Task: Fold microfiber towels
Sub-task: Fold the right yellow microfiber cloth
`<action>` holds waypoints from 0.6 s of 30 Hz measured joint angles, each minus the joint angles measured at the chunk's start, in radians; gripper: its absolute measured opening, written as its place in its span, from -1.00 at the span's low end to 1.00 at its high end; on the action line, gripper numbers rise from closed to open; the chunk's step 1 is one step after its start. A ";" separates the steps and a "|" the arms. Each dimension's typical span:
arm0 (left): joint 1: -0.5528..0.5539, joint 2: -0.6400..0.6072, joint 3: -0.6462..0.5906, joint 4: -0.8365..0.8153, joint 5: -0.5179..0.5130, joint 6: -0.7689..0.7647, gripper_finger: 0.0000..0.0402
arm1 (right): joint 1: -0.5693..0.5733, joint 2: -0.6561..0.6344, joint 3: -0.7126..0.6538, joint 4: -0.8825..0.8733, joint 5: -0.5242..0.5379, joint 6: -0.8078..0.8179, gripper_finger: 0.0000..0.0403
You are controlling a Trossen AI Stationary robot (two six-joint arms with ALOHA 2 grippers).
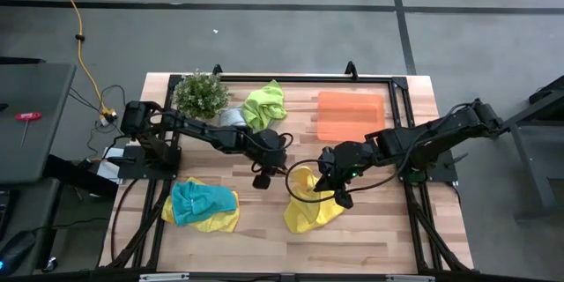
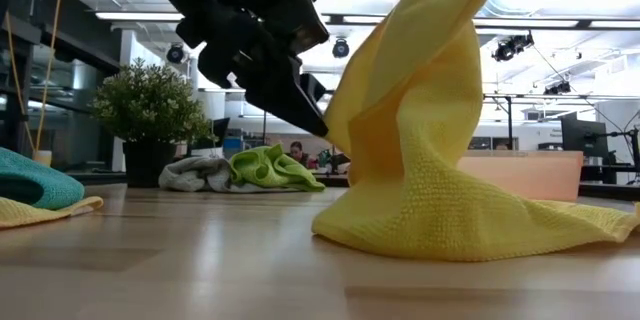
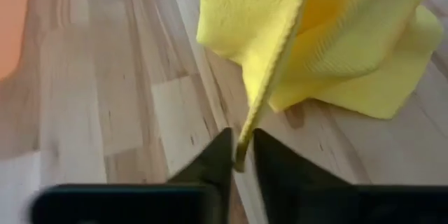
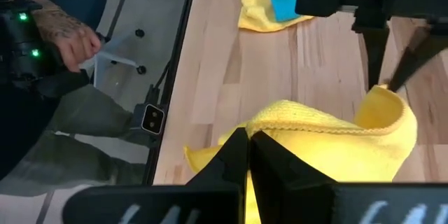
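My left end effector [image 3: 238,155] is at the middle of the bench [image 1: 264,238], its two dark fingers nearly together and pinching the thin corner of a yellow towel [image 3: 329,35]. My right end effector [image 4: 248,147] is just to the right of it, its fingers pressed shut on another edge of the same towel. Between the two grips the cloth hangs lifted; in the low view it rises as a tall twisted column, and its lower part lies spread on the wood.

At the near left of the bench lies a teal towel [image 1: 201,199] on top of a second yellow towel [image 1: 214,223], which shows around its edges. At the far side, a lime green towel [image 1: 264,103] sits crumpled beside a pale grey towel [image 1: 232,117], both just right of a small potted plant [image 1: 201,93]. An orange tray [image 1: 350,115] lies flat at the far right, well apart from the towel I hold.

Beyond the bench edge, in my right wrist view, a person's hand [image 4: 73,42] and trouser leg show near the floor.
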 joint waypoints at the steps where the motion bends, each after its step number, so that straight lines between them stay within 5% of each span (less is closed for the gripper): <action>1: 0.000 -0.001 0.000 -0.007 0.000 -0.019 -0.92 | 0.000 0.000 0.000 0.001 0.002 0.000 -1.00; 7: 0.001 -0.080 0.000 -0.122 0.025 -0.101 -0.98 | -0.009 0.000 0.000 -0.074 0.032 -0.011 -1.00; 18: -0.010 -0.323 0.001 -0.397 0.024 -0.378 -0.99 | -0.047 0.000 0.000 -0.376 0.369 0.075 -1.00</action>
